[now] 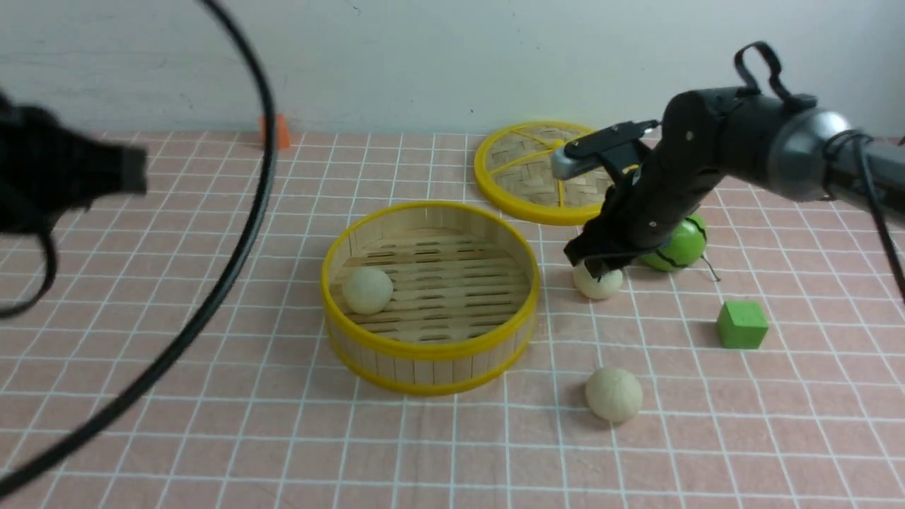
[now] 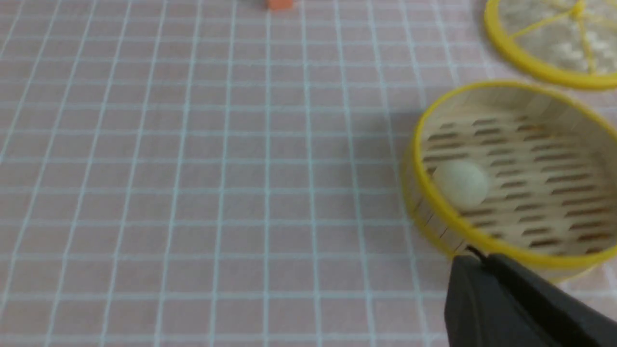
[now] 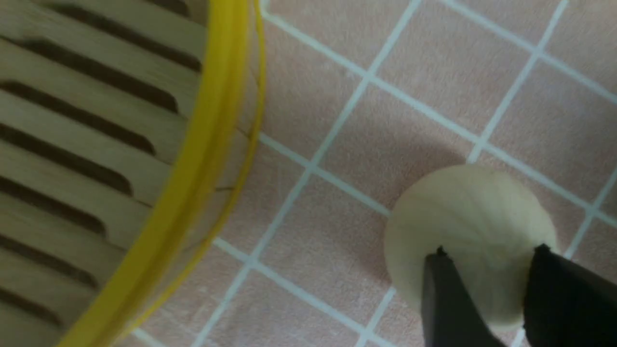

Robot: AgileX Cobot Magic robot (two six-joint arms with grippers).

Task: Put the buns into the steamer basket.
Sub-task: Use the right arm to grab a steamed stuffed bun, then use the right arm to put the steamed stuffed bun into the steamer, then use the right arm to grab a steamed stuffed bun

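Note:
The steamer basket (image 1: 431, 350) (image 2: 482, 236) (image 3: 193, 159) stands mid-table with one cream bun (image 1: 367, 290) (image 2: 460, 183) on its slatted floor at the left side. Just right of the basket a second bun (image 1: 599, 283) (image 3: 462, 212) rests on the cloth, and my right gripper (image 1: 597, 267) (image 3: 489, 250) comes down on it from above, its two black fingers pressed against the bun's sides. A third bun (image 1: 614, 394) lies loose nearer the front. My left gripper (image 2: 475, 258) is shut and empty, raised high, well to the left of the basket.
The flat woven lid (image 1: 495, 177) (image 2: 511, 53) lies behind the basket. A green striped ball (image 1: 682, 247) sits right behind the right gripper, and a green cube (image 1: 741, 324) lies further right. An orange block (image 1: 277, 131) is at the back. A black cable (image 1: 233, 268) loops across the left.

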